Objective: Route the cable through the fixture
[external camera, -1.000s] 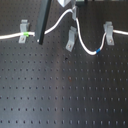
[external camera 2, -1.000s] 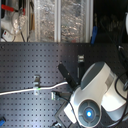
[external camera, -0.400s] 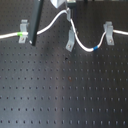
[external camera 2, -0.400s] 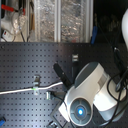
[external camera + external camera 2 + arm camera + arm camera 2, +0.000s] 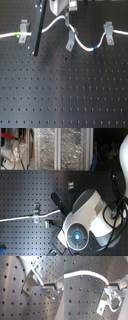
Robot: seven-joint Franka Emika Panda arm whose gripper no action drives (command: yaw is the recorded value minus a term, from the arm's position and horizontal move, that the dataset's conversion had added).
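The white cable [image 5: 54,23] runs from the first exterior view's left, carrying its green band [image 5: 18,35] at the left clip [image 5: 23,31]. It rises to my gripper [image 5: 67,18] and drops past the leaning middle fixture [image 5: 70,41]. From there it sags to the blue band [image 5: 93,48] and climbs to the right clip [image 5: 107,33]. In the first wrist view the cable [image 5: 35,271] lies across the forked top of the fixture [image 5: 29,282] and passes through my gripper [image 5: 46,286], which is shut on it. The second wrist view shows the fixture [image 5: 106,300] just beside the gripper [image 5: 111,284].
A black bar [image 5: 40,26] slants down between the left clip and the fixture. In the second exterior view the white arm [image 5: 87,220] covers the board's right half, a part mounted on my gripper shows further back, and clutter [image 5: 45,148] lines the rear edge. The perforated board [image 5: 65,95] lies bare in front.
My gripper has shifted slightly toward the first exterior view's left with the cable, so the cable's arch over the fixture sits a little lower. The clips have not moved.
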